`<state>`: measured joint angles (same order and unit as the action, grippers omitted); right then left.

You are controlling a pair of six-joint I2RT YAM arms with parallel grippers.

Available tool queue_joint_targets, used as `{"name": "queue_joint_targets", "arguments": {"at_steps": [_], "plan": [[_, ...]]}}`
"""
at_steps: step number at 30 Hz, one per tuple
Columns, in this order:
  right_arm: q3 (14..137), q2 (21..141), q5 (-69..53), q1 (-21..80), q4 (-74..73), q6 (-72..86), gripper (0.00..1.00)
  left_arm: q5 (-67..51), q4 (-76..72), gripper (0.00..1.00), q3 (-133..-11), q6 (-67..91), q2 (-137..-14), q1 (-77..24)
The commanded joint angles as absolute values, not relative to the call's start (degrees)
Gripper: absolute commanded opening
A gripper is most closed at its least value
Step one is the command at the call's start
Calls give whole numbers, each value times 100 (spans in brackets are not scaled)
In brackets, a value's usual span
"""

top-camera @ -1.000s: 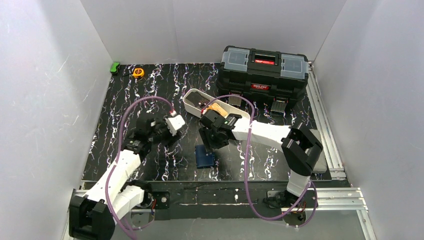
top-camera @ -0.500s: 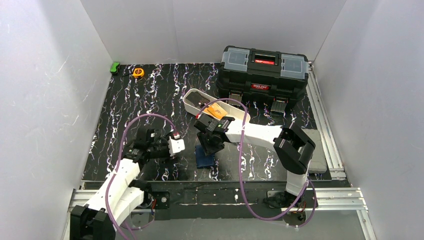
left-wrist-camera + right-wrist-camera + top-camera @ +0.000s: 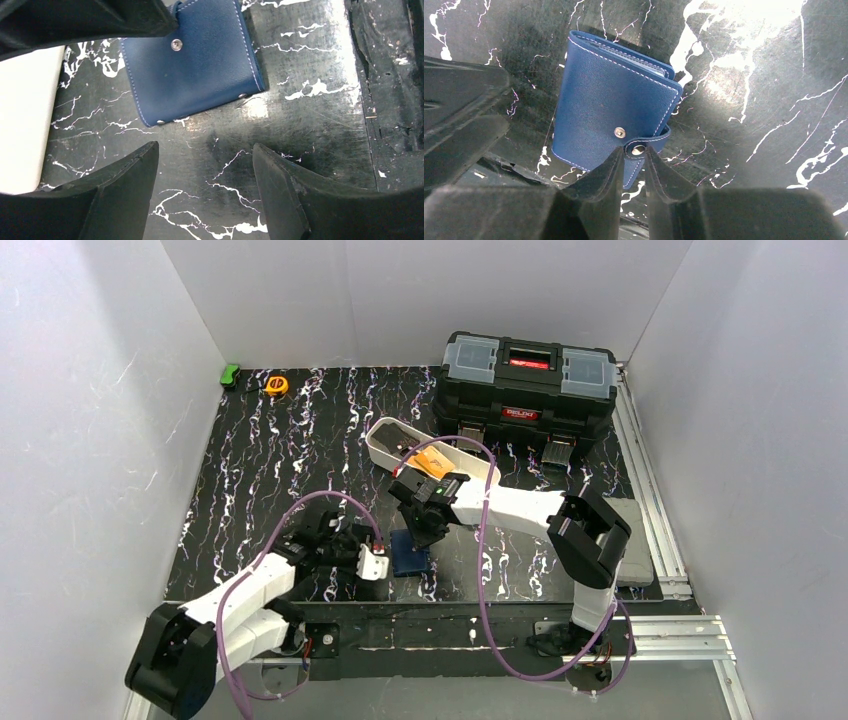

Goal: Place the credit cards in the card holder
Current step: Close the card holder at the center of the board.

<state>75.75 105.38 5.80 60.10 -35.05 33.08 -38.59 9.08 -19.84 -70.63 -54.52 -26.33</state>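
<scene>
Right wrist view: the right gripper [image 3: 634, 157] has its jaws narrow, with the wallet's snap tab [image 3: 640, 148] right at their tips; I cannot tell whether they pinch it. The folded navy wallet [image 3: 609, 110] lies flat on the marbled black table [image 3: 774, 100], just beyond those tips. The left gripper [image 3: 204, 170] has its jaws wide, with bare table between them and the wallet just ahead, not touching. Farther out beyond the right jaws, an orange card [image 3: 432, 462] lies in a white tray [image 3: 383, 447], with a black toolbox [image 3: 527, 380] behind it.
</scene>
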Motion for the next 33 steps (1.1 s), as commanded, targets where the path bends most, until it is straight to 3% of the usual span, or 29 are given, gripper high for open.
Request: {"name": "queue_joint_targets", "arguments": {"at_steps": [1,11,19,29,30,33], "plan": [[7593,10481,613,6003,-3523,3390,27,-3971,887,65,-2146,-7741,-5734,-2830],[7456,10287,660,5999,-3430,3424,12,-3959,799,48,-2164,-7545,-6030,-3245],[7325,10144,522,5880,-3235,3462,1,-3952,657,46,-2170,-7497,-6396,-3415],[6984,9761,443,5728,-3003,3496,1,-3796,742,45,-2288,-7544,-6563,-3423],[6948,9710,485,5722,-2998,3496,5,-3792,731,45,-2296,-7508,-6559,-3427],[6884,9586,667,5722,-2978,3466,46,-3779,747,45,-2320,-7463,-6532,-3428]]}}
